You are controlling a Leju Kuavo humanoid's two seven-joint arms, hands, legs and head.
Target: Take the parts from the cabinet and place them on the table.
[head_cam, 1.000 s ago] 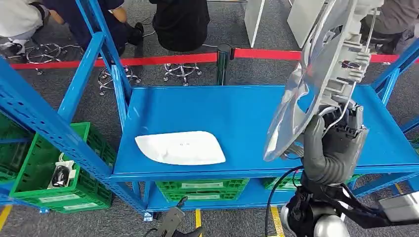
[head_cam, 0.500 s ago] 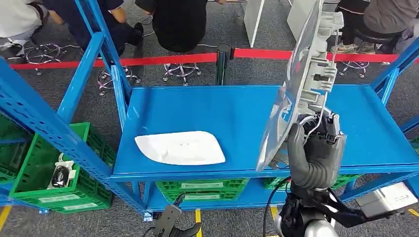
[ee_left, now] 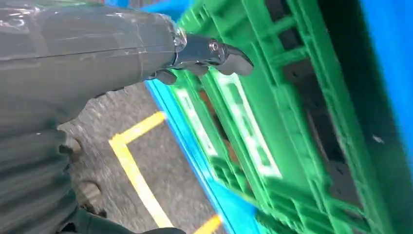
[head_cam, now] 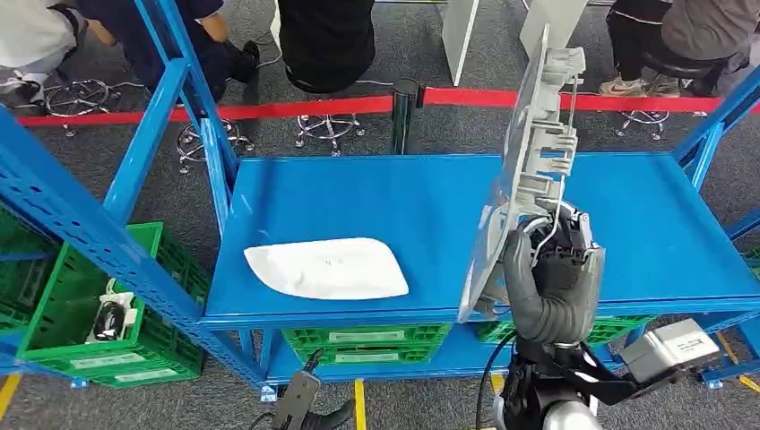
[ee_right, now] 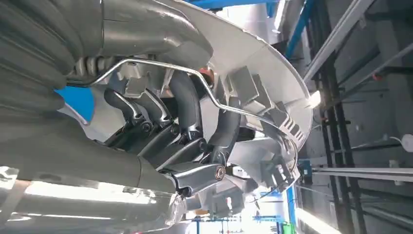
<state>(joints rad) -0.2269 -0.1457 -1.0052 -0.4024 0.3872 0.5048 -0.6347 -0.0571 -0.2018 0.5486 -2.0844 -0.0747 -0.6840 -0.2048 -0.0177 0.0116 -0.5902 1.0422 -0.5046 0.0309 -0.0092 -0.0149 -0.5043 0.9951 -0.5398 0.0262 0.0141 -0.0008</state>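
Note:
My right hand (head_cam: 553,269) grips a large silver-white plastic part (head_cam: 529,157) with clips and a wire on its back, held upright and edge-on over the right half of the blue table (head_cam: 430,210). In the right wrist view the fingers (ee_right: 187,105) curl around the part's ribbed back (ee_right: 263,97). A second white part (head_cam: 326,267) lies flat on the table near its front left edge. My left hand (head_cam: 309,408) hangs low below the table front; the left wrist view shows its fingers (ee_left: 214,51) over green crates.
Green crates (head_cam: 99,313) sit on the blue cabinet shelves at left and under the table (head_cam: 367,343). Blue rack posts (head_cam: 193,98) rise at left. A red barrier band (head_cam: 296,107) runs behind the table, with people on stools beyond it.
My right hand has carried the upright part leftward and slightly down, turning it more edge-on to the head camera. The flat white part has not moved.

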